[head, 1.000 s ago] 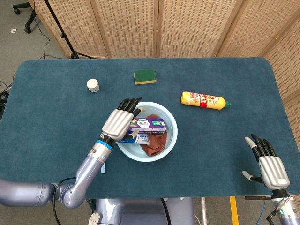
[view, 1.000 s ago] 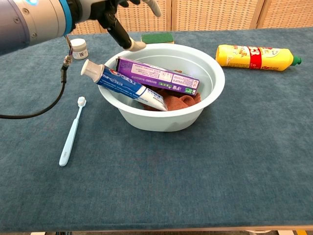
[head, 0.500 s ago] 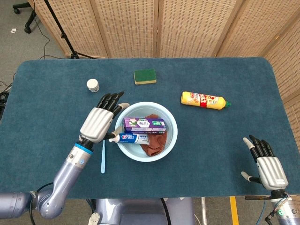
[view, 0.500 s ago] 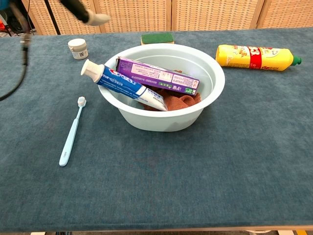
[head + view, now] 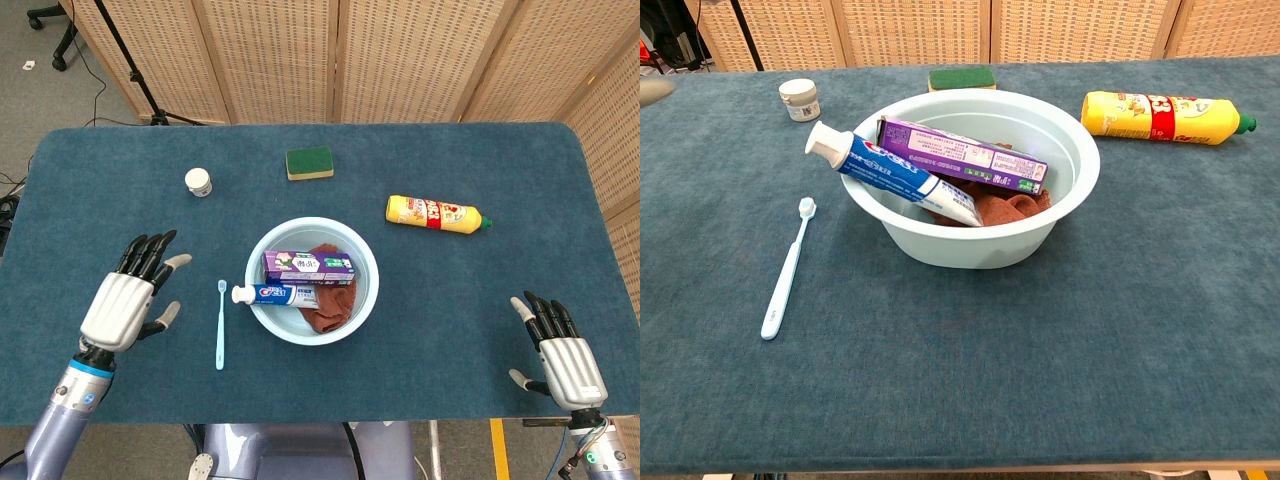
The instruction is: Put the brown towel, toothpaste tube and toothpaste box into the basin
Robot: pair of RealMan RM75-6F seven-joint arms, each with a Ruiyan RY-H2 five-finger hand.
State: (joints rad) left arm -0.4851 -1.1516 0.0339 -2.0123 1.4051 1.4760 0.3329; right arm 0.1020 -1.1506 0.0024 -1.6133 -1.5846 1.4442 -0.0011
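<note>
With both hands clear of the task items, the pale blue basin (image 5: 365, 300) sits near the middle of the blue worktop (image 5: 480, 300) and holds all three. Brown towel (image 5: 330, 310) lies bunched at the bottom of the basin, toward its near-right side in the head view. Toothpaste box (image 5: 308, 265), purple, lies across the towel, one end propped against the basin's inner wall in the chest view. Toothpaste tube (image 5: 285, 294), blue and white, rests alongside the box on its near side; its white cap end leans on the basin's left rim and pokes out over it, so the tube is tilted, body inside and cap just outside. Left hand (image 5: 130, 298) hovers over the worktop well to the left of the basin, back upward, fingers spread apart, holding nothing. Right hand (image 5: 562, 352) is at the near right corner of the worktop, well apart from the basin, fingers likewise spread and empty. Chest view shows at most a blurred sliver at its upper left edge, too indistinct to identify. Light blue toothbrush (image 5: 220, 325) lies flat on the worktop just left of the basin, bristle end pointing away from the robot. Small white jar (image 5: 198, 181) stands far left; green sponge (image 5: 309, 162) lies beyond the basin; yellow bottle (image 5: 437, 213) lies on its side to the far right.
</note>
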